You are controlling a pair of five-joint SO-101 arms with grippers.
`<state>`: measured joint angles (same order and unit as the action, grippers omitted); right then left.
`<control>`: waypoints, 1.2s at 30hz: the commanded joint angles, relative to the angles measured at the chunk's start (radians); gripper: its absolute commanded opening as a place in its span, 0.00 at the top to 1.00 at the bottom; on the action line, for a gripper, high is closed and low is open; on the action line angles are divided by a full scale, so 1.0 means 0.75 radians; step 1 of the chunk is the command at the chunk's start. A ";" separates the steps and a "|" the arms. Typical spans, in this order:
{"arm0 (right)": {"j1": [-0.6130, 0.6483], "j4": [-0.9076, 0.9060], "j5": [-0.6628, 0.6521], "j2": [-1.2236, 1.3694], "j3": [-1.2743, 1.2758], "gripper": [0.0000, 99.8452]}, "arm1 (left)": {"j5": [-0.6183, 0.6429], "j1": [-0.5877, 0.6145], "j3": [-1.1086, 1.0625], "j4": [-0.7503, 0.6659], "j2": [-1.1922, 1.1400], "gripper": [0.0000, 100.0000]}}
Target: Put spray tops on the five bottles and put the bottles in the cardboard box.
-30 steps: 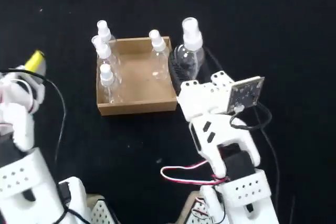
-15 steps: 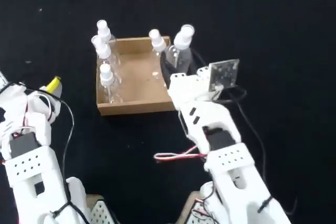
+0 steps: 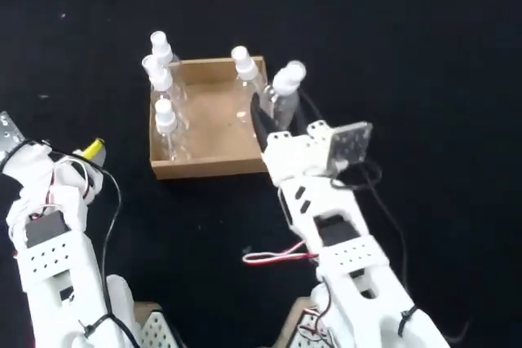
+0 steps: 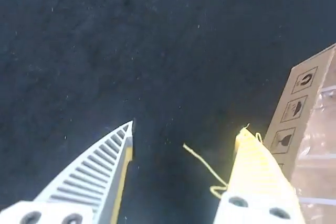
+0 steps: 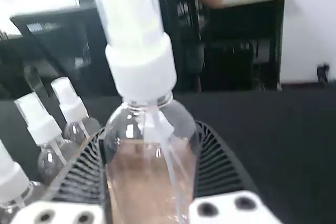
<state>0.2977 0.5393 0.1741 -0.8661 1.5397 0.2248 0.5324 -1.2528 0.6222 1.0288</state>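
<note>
The open cardboard box (image 3: 214,162) sits left of the table's middle, and several clear bottles with white spray tops stand in it: two at its far left corner (image 3: 161,48), one at its left wall (image 3: 165,120), one at its far right corner (image 3: 243,67). My right gripper (image 3: 277,112) is shut on one more capped bottle (image 3: 285,87), tilted, at the box's right wall. In the right wrist view this bottle (image 5: 147,150) stands between the black fingers (image 5: 220,166), with boxed bottles (image 5: 42,129) beyond. My left gripper (image 4: 187,128) hangs open over bare table beside the box wall (image 4: 302,103).
Black cloth covers the table (image 3: 424,63), with free room to the right and behind the box. The left arm (image 3: 49,234) stands at the near left, its yellow fingertip (image 3: 91,151) left of the box. A red and white cable (image 3: 277,257) loops by the right arm's base.
The right arm has carried the capped bottle left, from beside the box to its right wall, tilting it. The left arm has swung toward the box and lowered.
</note>
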 commanded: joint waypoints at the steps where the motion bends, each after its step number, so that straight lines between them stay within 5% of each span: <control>1: -0.018 0.119 0.006 0.003 0.003 0.99 | 0.002 0.003 -0.071 -0.184 0.020 0.80; 7: 0.045 0.129 0.012 0.005 -0.001 0.99 | 0.002 0.003 -0.222 -0.442 0.020 0.80; 23: 0.045 0.145 0.004 0.097 -0.046 0.99 | 0.004 0.001 -0.230 -0.446 0.020 0.80; 36: 0.043 0.765 0.002 0.813 -0.109 0.99 | 0.002 0.001 -0.244 -0.452 0.020 0.80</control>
<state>0.3191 1.0288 0.1757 -0.3199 1.5182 0.2248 0.5324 -1.4461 0.3046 1.0288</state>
